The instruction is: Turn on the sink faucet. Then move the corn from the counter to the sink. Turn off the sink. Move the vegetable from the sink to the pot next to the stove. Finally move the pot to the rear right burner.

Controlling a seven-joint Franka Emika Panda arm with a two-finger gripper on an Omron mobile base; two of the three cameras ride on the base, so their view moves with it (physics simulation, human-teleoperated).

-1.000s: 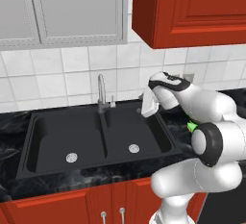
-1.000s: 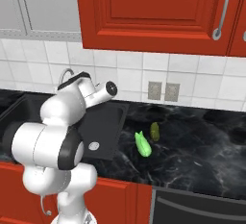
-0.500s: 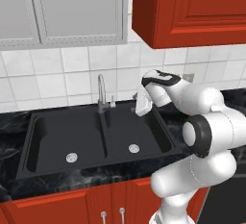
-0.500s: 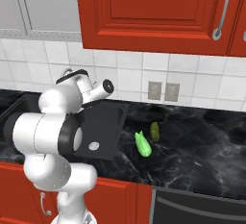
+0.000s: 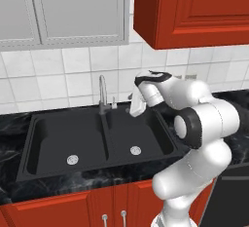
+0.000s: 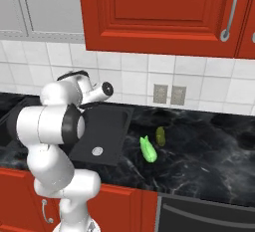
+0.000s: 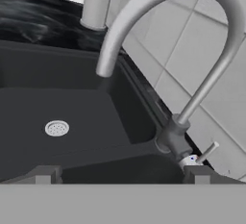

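Gripper is held w/ jaws spread wide, nothing grasped, just right of the faucet at the back edge of the black double sink. From the hand cam, the faucet's curved spout is seen up close, w/ its small lever near the base; no water is visible. Corn is lying on the dark counter right of the sink, beside a green veg, well apart from the gripper.
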